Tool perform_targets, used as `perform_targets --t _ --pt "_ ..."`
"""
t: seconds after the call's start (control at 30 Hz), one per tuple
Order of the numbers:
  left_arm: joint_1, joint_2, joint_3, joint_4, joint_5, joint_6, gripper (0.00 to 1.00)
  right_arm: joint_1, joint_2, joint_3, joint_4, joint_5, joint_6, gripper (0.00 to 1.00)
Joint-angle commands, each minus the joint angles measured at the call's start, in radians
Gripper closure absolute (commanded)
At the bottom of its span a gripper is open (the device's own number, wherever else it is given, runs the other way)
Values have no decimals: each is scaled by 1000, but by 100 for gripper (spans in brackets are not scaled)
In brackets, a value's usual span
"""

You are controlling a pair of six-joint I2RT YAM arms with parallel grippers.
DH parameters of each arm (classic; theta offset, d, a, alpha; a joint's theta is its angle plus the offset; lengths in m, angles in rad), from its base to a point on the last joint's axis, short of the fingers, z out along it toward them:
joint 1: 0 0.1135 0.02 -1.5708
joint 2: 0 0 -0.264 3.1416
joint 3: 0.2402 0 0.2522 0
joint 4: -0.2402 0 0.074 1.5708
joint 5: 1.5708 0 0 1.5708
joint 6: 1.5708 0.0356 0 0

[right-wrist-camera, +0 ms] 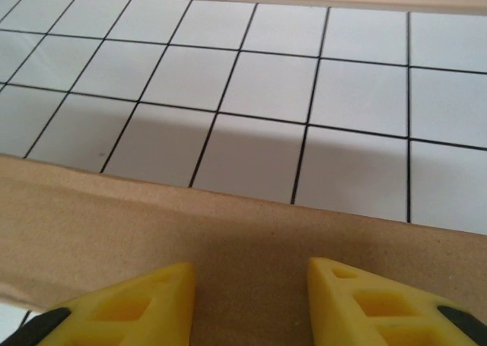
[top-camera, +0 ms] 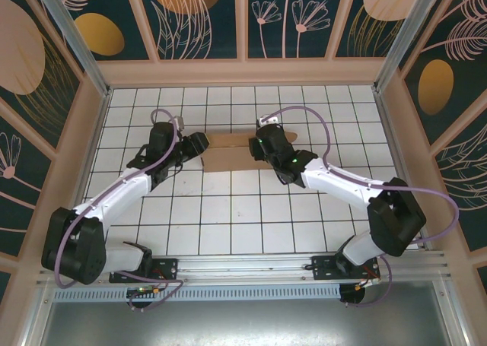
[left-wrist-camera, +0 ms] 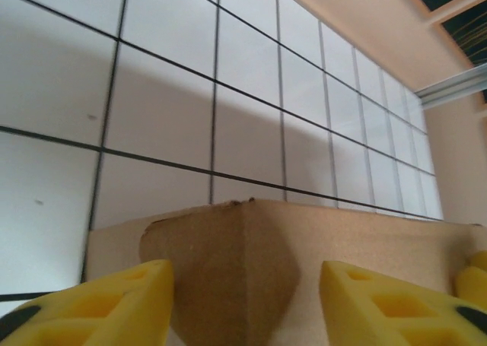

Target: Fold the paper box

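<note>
**Item 1: paper box** [top-camera: 230, 154]. Plain brown corrugated cardboard, a partly folded box with raised walls. I see it lying on the far half of the table, about mid-width. Its long side runs left to right, and it sits between the ends of the two arms. From the left wrist camera the paper box [left-wrist-camera: 205, 232] shows a raised crease. One face is lit, the other is in shadow, and the upper edge is slightly ragged. From the right wrist camera the paper box [right-wrist-camera: 114, 209] shows as a raised panel, its far edge slanting a little across the tiles.

**Item 2: left gripper** [top-camera: 201, 145]. Black body with yellow fingers, placed at the box's left end. In its own camera the left gripper [left-wrist-camera: 245, 285] has its pincer at a middling spread. The creased cardboard fills the gap and reaches out past both fingers. I cannot tell whether the pads touch it.

**Item 3: right gripper** [top-camera: 261, 146]. Same make, placed at the box's right end. In its own camera the right gripper [right-wrist-camera: 251, 277] has its jaws apart, somewhat narrower than the left, at the raised panel.

**Item 4: table** [top-camera: 228, 217]. White square tiles with black grid lines, bordered by pale beige walls [top-camera: 243, 72].

**Item 5: arms.** White-shelled left arm [top-camera: 114, 198] and right arm [top-camera: 342, 182], both reaching in from the near edge.
</note>
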Motion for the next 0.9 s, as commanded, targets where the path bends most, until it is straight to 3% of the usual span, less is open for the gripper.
perform_targets --t 0.0,0.27,0.43,0.5,0.57,0.67,0.87 --pt "-8 -65 55 -126 -111 176 44 -6 -6 5 -167 -163 -18 56" --pt "-8 -154 64 -48 -145 388 40 -55 -46 151 -199 -277 -87 47" --pt "-8 -248 -7 96 -109 574 38 -160 -149 145 -102 -387 -153 47" --pt "-8 -297 -62 147 -35 732 38 -181 -205 82 -5 -465 -242 48" --pt "-8 -329 -103 197 -101 782 43 -172 -292 -29 138 -500 -344 52" --pt "-8 -340 -96 156 -95 981 47 -170 -400 -184 330 -551 -461 56" --pt "1 -342 -134 82 68 1423 44 -170 -470 -256 332 -600 -673 55"
